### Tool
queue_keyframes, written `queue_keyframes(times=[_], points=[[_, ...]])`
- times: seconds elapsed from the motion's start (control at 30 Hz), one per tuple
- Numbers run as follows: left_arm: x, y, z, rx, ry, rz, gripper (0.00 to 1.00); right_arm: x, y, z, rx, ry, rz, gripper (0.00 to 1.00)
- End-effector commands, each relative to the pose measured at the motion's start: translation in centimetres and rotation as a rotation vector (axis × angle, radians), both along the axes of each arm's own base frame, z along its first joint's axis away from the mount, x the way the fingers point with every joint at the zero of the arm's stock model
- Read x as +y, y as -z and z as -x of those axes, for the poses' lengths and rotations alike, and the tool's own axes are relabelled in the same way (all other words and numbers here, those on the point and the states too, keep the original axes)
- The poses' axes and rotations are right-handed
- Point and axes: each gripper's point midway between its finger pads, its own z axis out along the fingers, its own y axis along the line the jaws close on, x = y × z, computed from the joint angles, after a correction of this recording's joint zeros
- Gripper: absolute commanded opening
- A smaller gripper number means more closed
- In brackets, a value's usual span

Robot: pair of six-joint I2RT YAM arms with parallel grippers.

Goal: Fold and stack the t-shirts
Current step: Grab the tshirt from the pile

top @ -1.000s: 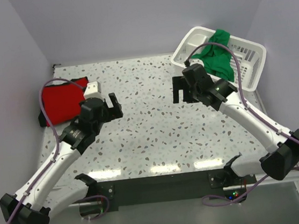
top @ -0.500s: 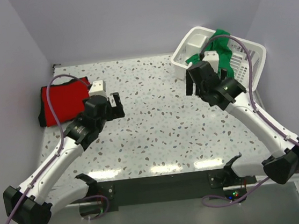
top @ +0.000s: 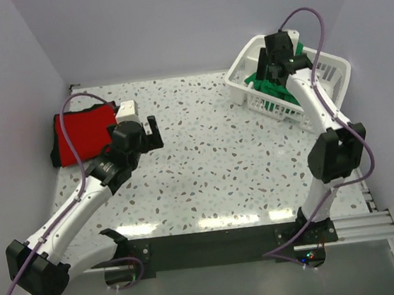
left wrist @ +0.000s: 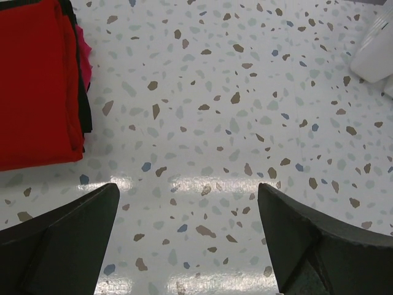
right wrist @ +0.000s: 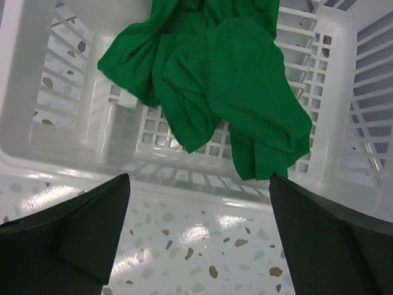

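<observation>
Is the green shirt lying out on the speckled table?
No, the green shirt lies crumpled inside the white basket, as the right wrist view shows.

Jaws wide on both sides, nothing held.
The left gripper [top: 154, 132] is raised near the tabletop's [top: 213, 160] left edge; the right gripper [top: 273, 64] is raised over the far-right corner, angled down.

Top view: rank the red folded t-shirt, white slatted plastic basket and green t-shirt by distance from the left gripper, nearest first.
From the left gripper:
1. red folded cotton t-shirt: just to its left, lying by the left wall.
2. white slatted plastic basket: across the table at the far right; its rim is reached before its contents.
3. bright green t-shirt: bunched inside that basket, past the rim.
</observation>
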Motion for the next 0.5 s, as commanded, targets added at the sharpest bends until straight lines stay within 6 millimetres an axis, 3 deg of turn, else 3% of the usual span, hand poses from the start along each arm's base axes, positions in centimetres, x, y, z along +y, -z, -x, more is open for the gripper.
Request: queue_keyframes(times=[0.0,0.03,0.07,0.17,0.3,0.37,0.4,0.47], points=[[0.3,-2.5,-1.5,-0.096,-0.064,0.051,1.00,-1.6,-1.1,-3.6,-0.030,-0.002,0.003,0.99],[0.3,-2.5,-1.6,-0.097,-0.066,0.057,1.00,-2.2,0.8,-4.5,0.018,0.011,0.023,0.99],[0.2,-2.4,-1.7,-0.097,-0.069,0.059,1.00,-2.6,-0.2,-5.5,-0.003,0.023,0.030,0.99],[0.5,-2.6,-2.2,-0.107,-0.091,0.047,1.00,-4.6,1.6,-7.0,0.060,0.051,0.069,0.99],[0.6,-2.0,-2.8,-0.085,-0.111,0.030,1.00,-7.7,4.3,-7.4,0.135,0.098,0.073,0.99],[0.6,-1.8,-3.0,-0.075,-0.124,0.042,1.00,-8.3,5.8,-7.3,0.164,0.107,0.054,0.99],[0.6,-1.5,-3.1,-0.065,-0.128,0.039,1.00,-10.1,6.9,-7.1,0.185,0.133,0.050,0.99],[0.7,-1.2,-3.2,-0.055,-0.140,0.039,1.00,-10.6,8.3,-6.9,0.220,0.129,0.039,0.99]])
